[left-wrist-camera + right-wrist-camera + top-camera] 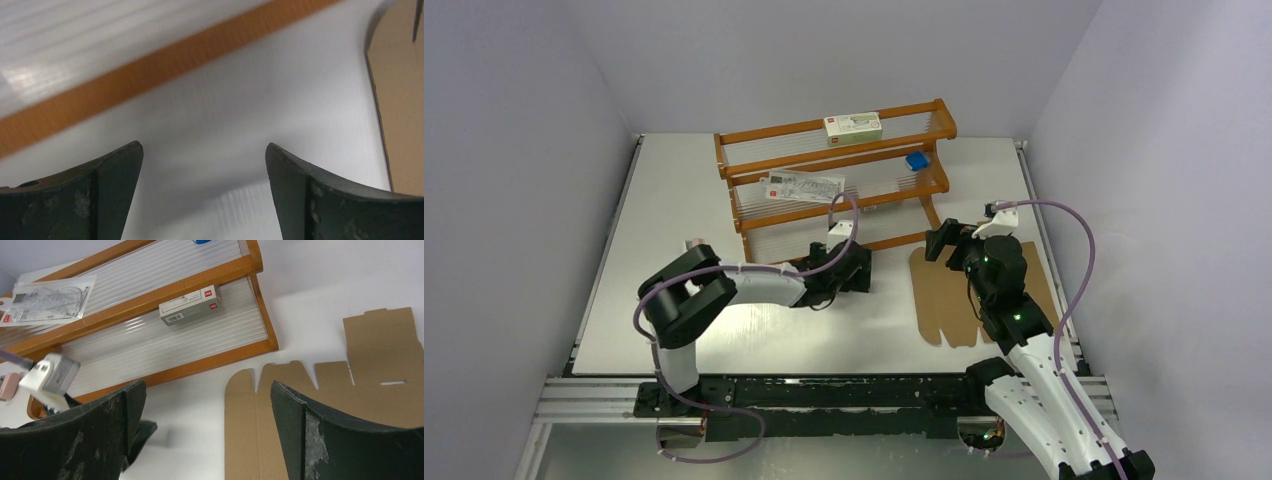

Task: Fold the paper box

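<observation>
Jaws spread wide and gripping nothing, the right gripper [943, 241] [207, 385] hung above the paper box [939, 300] [380, 365], a flat, unfolded sheet of plain brown cardboard cut with flaps, tabs and a slot. The right arm reached forward over the sheet, which lay on the white table [674, 200] just before the right end of the wooden rack [794, 126] [200, 365]. The left gripper [857, 268] [204, 150], equally wide and empty, sat low before the rack's bottom rail, the sheet's left edge just beside it.

We see matt brown cardboard in the box [380, 350], glossy varnished wood on the rack [150, 299], and scuffed black fingers [320, 440], perhaps rubber.
</observation>
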`<state>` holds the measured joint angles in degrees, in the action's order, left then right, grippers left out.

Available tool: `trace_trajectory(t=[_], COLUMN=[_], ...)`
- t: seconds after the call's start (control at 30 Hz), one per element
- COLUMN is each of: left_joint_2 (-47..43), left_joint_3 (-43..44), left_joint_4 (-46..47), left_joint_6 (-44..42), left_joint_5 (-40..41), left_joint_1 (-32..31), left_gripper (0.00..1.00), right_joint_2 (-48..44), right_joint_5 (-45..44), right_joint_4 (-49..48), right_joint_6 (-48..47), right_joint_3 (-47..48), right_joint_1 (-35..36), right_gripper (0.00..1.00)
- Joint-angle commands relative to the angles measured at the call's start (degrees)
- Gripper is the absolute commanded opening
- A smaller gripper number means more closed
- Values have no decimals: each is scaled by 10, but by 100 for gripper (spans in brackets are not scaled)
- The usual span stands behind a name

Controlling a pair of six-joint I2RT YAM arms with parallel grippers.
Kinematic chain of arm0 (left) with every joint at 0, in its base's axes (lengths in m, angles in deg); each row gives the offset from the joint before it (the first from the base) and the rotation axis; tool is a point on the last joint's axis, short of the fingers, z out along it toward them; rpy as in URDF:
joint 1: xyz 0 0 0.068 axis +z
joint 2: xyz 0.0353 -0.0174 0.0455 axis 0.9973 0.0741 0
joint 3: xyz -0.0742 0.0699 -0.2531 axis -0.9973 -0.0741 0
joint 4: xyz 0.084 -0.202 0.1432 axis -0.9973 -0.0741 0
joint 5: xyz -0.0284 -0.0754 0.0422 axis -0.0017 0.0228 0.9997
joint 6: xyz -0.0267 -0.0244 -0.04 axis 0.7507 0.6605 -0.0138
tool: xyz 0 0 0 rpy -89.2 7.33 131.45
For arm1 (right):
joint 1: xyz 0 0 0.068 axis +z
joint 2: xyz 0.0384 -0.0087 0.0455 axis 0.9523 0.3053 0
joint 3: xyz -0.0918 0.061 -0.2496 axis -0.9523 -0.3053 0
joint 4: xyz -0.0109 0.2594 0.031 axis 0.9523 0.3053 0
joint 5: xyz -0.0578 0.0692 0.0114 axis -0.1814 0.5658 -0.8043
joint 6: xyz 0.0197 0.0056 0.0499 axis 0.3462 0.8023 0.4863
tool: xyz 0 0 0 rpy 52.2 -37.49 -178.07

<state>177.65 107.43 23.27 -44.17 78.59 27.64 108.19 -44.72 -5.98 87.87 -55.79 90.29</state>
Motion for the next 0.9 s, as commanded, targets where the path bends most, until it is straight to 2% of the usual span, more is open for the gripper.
trace_trajectory(t=[0.0,0.27,0.5,0.87], left_joint_2=[40,111,191,296], left_joint_3=[39,116,223,377], left_joint_4=[18,18,7,-10], left_joint_6=[-32,-75,-104,-124], left_joint_5=[9,4,-19,-58], left_joint_1=[33,98,138,153], left_gripper=[98,98,98,98], right_joint_2=[1,7,13,24], right_joint_5=[6,9,10,17], right_joint_4=[-17,-7,-7,0], right_joint_6=[-7,-6,-7,-3], right_joint_3=[-5,0,4,10], right_joint_1=[-5,-6,-5,-5], right_gripper=[100,100,100,100])
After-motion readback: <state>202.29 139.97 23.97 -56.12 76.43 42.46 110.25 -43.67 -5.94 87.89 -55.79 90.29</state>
